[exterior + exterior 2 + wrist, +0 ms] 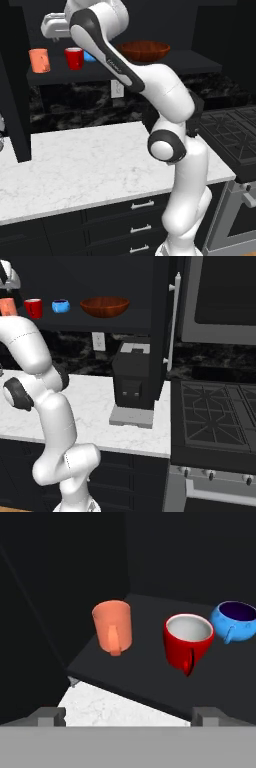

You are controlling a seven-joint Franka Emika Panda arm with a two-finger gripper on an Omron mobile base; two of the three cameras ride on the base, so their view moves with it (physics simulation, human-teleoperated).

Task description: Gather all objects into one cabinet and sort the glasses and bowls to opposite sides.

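Hand view shows three vessels standing upright on the dark shelf (150,677) of the black cabinet (15,100). The orange cup (113,627) is on the left, the red mug (188,640) is beside it but apart, and the blue cup (235,620) is at the right edge, near the red mug without touching it. The red mug is white inside and its handle points toward the camera. Below the front edge of the shelf a piece of the white marble counter (110,704) is visible.

The gripper (129,716) has its two grey fingertips (51,716) far apart at the bottom of this view, so it is wide and holds nothing, a little in front of the shelf.

From the left base view the same row stands on the shelf: orange cup (39,60), red mug (74,58), and the brown bowl (145,50) at the right end, well apart from the cups. The right base view shows the blue cup (60,306) between the red mug (34,308) and the bowl (104,306). A black coffee machine (133,381) stands on the counter under the shelf.
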